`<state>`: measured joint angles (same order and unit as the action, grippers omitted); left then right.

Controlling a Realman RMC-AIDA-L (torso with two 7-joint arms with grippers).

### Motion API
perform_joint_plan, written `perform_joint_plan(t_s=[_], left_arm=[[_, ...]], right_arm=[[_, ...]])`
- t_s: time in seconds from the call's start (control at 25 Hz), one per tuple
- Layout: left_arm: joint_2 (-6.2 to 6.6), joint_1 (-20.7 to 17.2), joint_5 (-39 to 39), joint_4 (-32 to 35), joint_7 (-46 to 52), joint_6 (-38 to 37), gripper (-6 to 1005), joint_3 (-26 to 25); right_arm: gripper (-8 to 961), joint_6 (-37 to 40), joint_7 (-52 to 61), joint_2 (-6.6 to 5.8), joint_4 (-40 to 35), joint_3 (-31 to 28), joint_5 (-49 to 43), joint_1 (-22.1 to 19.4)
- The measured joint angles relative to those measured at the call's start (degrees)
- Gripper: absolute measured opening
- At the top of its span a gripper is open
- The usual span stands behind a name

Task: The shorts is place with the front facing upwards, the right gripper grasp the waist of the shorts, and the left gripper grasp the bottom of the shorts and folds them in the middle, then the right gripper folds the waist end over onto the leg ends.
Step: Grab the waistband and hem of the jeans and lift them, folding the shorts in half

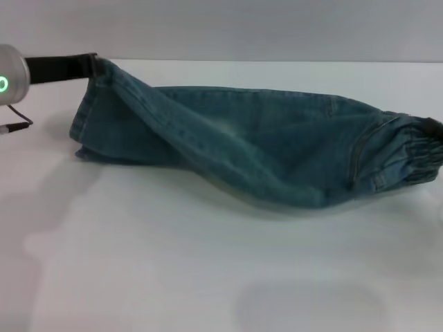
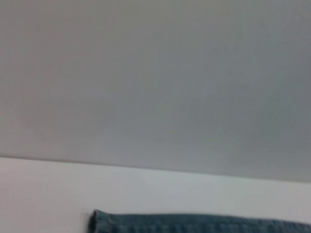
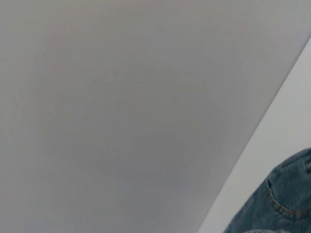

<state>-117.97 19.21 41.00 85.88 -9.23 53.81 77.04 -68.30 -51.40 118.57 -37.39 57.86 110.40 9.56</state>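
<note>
So we see the shorts (image 1: 256, 149) stretched sideways across the white table (image 1: 208, 277), partly lifted and draped, the leg side on the left of the head view and the puckered waistband (image 1: 422, 149) at the far right edge. The left gripper (image 1: 93, 66) comes in from the upper left, its black fingers clenched on the bottom of the shorts (image 1: 83, 128) at the top corner, so that hem hangs down from the grip and the lower part touches the table. Its silver arm with the green ring (image 1: 3, 84) sits at the left frame edge, a thin cable (image 1: 17, 121) just below it. The right gripper (image 1: 435, 126) shows only as a dark bit at the waistband, touching the fabric; it is clamped. A fold ridge runs diagonally from the gripped corner down toward the middle. A pocket seam (image 1: 363, 149) curves near the waist. The left wrist view shows only a hemmed denim edge (image 2: 194, 223) on the table and a grey wall (image 2: 155, 73); the right wrist view shows a stitched denim corner (image 3: 284, 199) against the same wall.
</note>
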Motion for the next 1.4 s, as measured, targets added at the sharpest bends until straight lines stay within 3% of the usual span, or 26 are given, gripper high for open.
perform_joint_plan(t_s=[0.36, 1.04, 1.4], left_arm=[[0.07, -1.5, 2.68, -3.04, 0.0, -5.37, 132, -1.99], [-0.08, -0.41, 3.79, -4.6, 0.0, -7.17, 139, -1.56], [-0.1, 2.92, 8.19, -11.56, -2.62, -9.85, 143, -1.2]], right_arm=[[41, -3.62, -0.01, -0.29, 8.02, -9.63, 0.1, 0.57], [53, -5.18, 0.87, -1.05, 12.9, -12.46, 6.11, 2.85], [60, -1.31, 0.61, -1.54, 15.09, -15.85, 6.24, 6.56]])
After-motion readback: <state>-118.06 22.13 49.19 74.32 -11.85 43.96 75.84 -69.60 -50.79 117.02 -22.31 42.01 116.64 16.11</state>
